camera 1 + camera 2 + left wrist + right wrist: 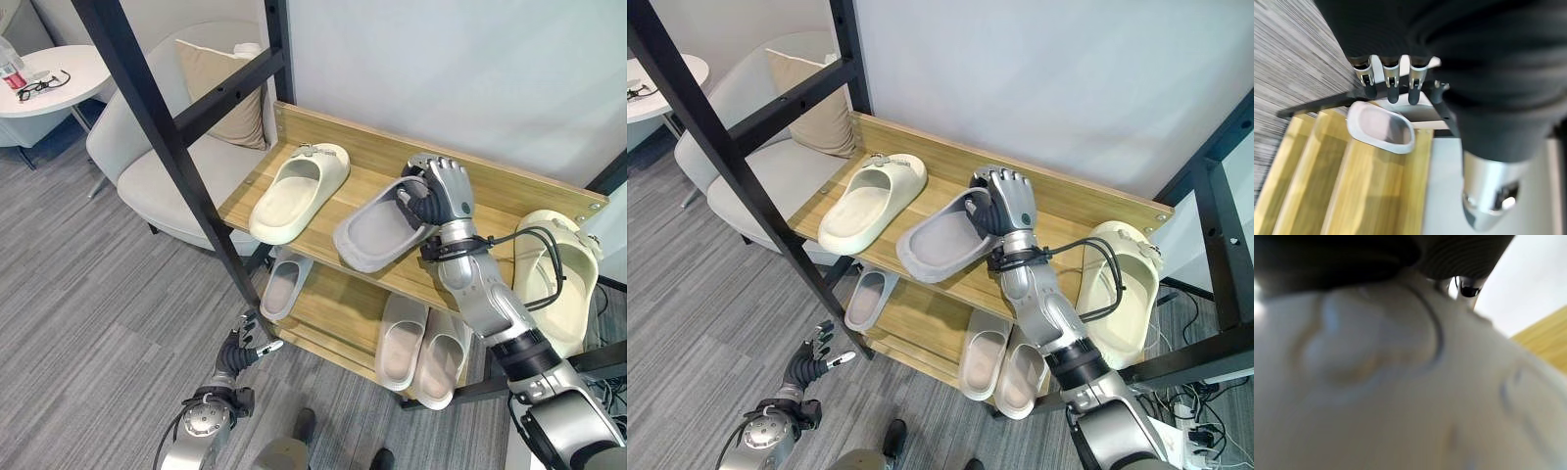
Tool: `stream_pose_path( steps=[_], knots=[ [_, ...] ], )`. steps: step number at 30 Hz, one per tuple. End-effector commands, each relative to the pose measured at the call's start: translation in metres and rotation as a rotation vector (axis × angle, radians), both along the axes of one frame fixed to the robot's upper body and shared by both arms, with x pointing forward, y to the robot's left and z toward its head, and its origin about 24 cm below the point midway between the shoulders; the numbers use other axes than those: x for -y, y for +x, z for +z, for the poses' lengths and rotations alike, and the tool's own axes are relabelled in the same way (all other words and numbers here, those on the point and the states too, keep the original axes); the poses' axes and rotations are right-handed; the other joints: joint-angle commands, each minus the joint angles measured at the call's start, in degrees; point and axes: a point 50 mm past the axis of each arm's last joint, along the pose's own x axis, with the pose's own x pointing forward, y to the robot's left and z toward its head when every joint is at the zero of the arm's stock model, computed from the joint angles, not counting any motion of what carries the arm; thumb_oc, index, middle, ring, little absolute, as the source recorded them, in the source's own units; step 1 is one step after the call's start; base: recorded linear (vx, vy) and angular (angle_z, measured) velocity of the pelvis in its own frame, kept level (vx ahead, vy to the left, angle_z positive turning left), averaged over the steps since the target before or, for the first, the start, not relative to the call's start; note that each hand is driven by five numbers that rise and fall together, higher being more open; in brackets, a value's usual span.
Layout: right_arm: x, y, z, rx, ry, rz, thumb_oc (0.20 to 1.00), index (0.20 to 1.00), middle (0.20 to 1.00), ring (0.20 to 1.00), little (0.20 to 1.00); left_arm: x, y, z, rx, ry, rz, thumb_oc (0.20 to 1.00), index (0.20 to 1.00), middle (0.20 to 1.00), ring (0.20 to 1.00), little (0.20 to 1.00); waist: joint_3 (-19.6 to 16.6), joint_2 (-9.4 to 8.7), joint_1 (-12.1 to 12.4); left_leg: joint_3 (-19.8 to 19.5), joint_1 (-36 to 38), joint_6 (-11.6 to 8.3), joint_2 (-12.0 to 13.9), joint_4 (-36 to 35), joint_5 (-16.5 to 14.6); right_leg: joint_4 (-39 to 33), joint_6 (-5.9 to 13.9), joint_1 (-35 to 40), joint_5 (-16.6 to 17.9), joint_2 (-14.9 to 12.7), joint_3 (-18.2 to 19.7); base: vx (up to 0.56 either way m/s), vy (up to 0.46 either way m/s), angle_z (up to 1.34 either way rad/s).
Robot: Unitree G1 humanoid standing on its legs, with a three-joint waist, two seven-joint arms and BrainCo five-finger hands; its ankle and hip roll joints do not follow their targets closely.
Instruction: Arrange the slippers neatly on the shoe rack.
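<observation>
Two shelves of a wooden shoe rack (509,191) carry the footwear. Far left stands a round white side table (69,73), then a pale armchair (162,176) with a beige cushion (220,93), partly behind a black metal frame (162,137). Low on that side the left hand (238,351) hangs above the grey carpet (88,294), well apart from the rack, its fingers loosely straight and holding nothing. On the top shelf a cream slipper (299,191) lies flat, toe toward the back wall. Just beside it, a grey slipper (377,230) sits tilted with its heel end jutting past the front edge of the shelf; the right hand (443,191) has its fingers curled round the strap of that slipper, gripping it. At the right end of the top shelf another cream slipper (554,279) overhangs the edge, apart from the hand. On the lower shelf a single white slipper (284,284) lies to the left, and a pair of white slippers (421,352) lies side by side, touching, beneath the right forearm.
</observation>
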Motion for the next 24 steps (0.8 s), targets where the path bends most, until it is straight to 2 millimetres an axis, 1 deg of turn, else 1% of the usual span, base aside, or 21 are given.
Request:
stream_pose_path(
  steps=[1,5,6,8,10,11,14,15,16,18,19,20,22,24],
  knots=[
    [0.018,-0.003,0.001,-0.006,-0.031,-0.048,0.200,0.200,0.200,0.200,0.200,-0.003,0.013,0.016,0.097,0.017,-0.005,1.000,1.000,1.000,1.000,1.000,-1.8,0.13,-0.8,1.1,4.2,-0.62,1.2,-0.3,-8.3,0.5,3.22,3.6,-5.1,-2.3,2.1,-0.01,-0.039,0.00],
    [0.021,-0.008,-0.004,-0.022,-0.021,-0.043,0.200,0.200,0.200,0.200,0.200,-0.002,0.012,0.014,0.088,0.019,-0.011,1.000,1.000,1.000,1.000,1.000,-2.0,0.26,-1.3,1.2,4.4,-0.78,1.4,-0.3,-8.3,0.5,3.01,3.9,-5.4,-2.1,2.1,-0.01,-0.010,-0.01],
    [0.023,-0.012,-0.005,-0.020,-0.006,-0.038,0.200,0.200,0.200,0.200,0.200,-0.002,0.011,0.014,0.086,0.017,-0.013,1.000,1.000,1.000,1.000,1.000,-2.1,0.38,-1.7,1.2,4.5,-0.89,1.6,-0.3,-8.2,0.5,2.83,3.9,-5.5,-2.0,2.2,-0.02,-0.041,-0.03],
    [0.024,-0.015,-0.005,-0.014,0.005,-0.035,0.200,0.200,0.200,0.200,0.200,-0.002,0.011,0.014,0.086,0.016,-0.015,1.000,1.000,1.000,1.000,1.000,-2.2,0.48,-1.8,1.2,4.6,-0.95,1.7,-0.3,-8.2,0.5,2.75,4.0,-5.5,-1.9,2.2,-0.01,-0.017,-0.01],
    [0.023,-0.025,0.003,0.041,0.058,0.000,0.200,0.200,0.200,0.200,0.200,-0.002,0.009,0.013,0.082,0.016,-0.006,1.000,1.000,1.000,1.000,1.000,-2.2,0.75,-2.3,1.2,4.7,-1.00,1.8,-0.3,-8.1,0.4,2.58,4.0,-5.7,-1.7,2.3,0.00,0.000,0.00],
    [0.023,-0.026,0.002,0.040,0.059,0.000,0.200,0.200,0.200,0.200,0.200,-0.002,0.009,0.013,0.081,0.016,-0.007,1.000,1.000,1.000,1.000,1.000,-2.2,0.74,-2.3,1.2,4.7,-1.01,1.8,-0.3,-8.1,0.4,2.58,4.1,-5.7,-1.7,2.3,0.00,0.000,0.00],
    [0.014,-0.046,0.028,0.201,0.177,0.104,0.200,0.200,0.200,0.200,0.200,-0.005,0.008,0.014,0.085,0.036,0.013,1.000,1.000,1.000,1.000,1.000,-2.2,1.18,-3.0,1.4,4.9,-1.17,2.1,-0.3,-7.9,0.4,2.40,4.0,-5.8,-1.5,2.5,-0.03,-0.038,-0.03],
    [0.012,-0.052,0.033,0.238,0.210,0.137,0.200,0.200,0.200,0.200,0.200,-0.006,0.007,0.014,0.087,0.038,0.021,1.000,1.000,1.000,1.000,1.000,-2.3,1.27,-3.1,1.4,4.9,-1.19,2.2,-0.3,-7.8,0.4,2.34,4.0,-5.9,-1.4,2.6,0.00,0.000,0.00],
    [0.012,-0.052,0.033,0.238,0.210,0.137,0.200,0.200,0.200,0.200,0.200,-0.006,0.007,0.014,0.087,0.038,0.021,1.000,1.000,1.000,1.000,1.000,-2.3,1.27,-3.1,1.4,4.9,-1.19,2.2,-0.3,-7.8,0.4,2.34,4.0,-5.9,-1.4,2.6,-0.02,-0.026,-0.05],
    [0.006,-0.068,0.047,0.329,0.306,0.232,0.200,0.200,0.200,0.200,0.200,-0.008,0.006,0.014,0.090,0.042,0.040,1.000,1.000,1.000,1.000,1.000,-2.3,1.47,-3.5,1.5,4.9,-1.27,2.4,-0.3,-7.7,0.5,2.26,4.1,-6.0,-1.3,2.7,-0.04,-0.044,-0.11],
    [0.001,-0.079,0.053,0.353,0.423,0.343,0.200,0.200,0.200,0.200,0.200,-0.010,0.004,0.014,0.092,0.038,0.059,1.000,1.000,1.000,1.000,1.000,-2.3,1.66,-3.8,1.5,4.9,-1.39,2.6,-0.3,-7.5,0.6,2.16,4.1,-6.1,-1.2,2.6,-0.05,-0.052,-0.11],
    [0.000,-0.082,0.054,0.349,0.472,0.384,0.200,0.200,0.200,0.200,0.200,-0.011,0.003,0.014,0.093,0.038,0.066,1.000,1.000,1.000,1.000,1.000,-2.4,1.71,-4.0,1.5,4.9,-1.43,2.7,-0.3,-7.4,0.7,2.13,4.2,-6.2,-1.2,2.5,-0.07,-0.060,-0.06],
    [-0.005,-0.092,0.059,0.316,0.660,0.580,0.200,0.200,0.200,0.200,0.200,-0.014,-0.002,0.012,0.079,0.019,0.089,1.000,1.000,1.000,1.000,1.000,-2.6,2.07,-4.2,1.7,5.0,-1.68,2.9,-0.3,-7.0,0.8,1.90,4.3,-6.3,-1.1,2.2,-0.07,-0.050,0.00],
    [-0.008,-0.095,0.061,0.298,0.750,0.668,0.200,0.200,0.200,0.200,0.200,-0.015,-0.003,0.011,0.075,0.005,0.101,1.000,1.000,1.000,1.000,1.000,-2.7,2.29,-4.2,1.7,4.9,-1.84,3.0,-0.3,-6.9,0.7,1.81,4.4,-6.4,-1.1,2.0,-0.05,-0.032,0.01]
  ],
)
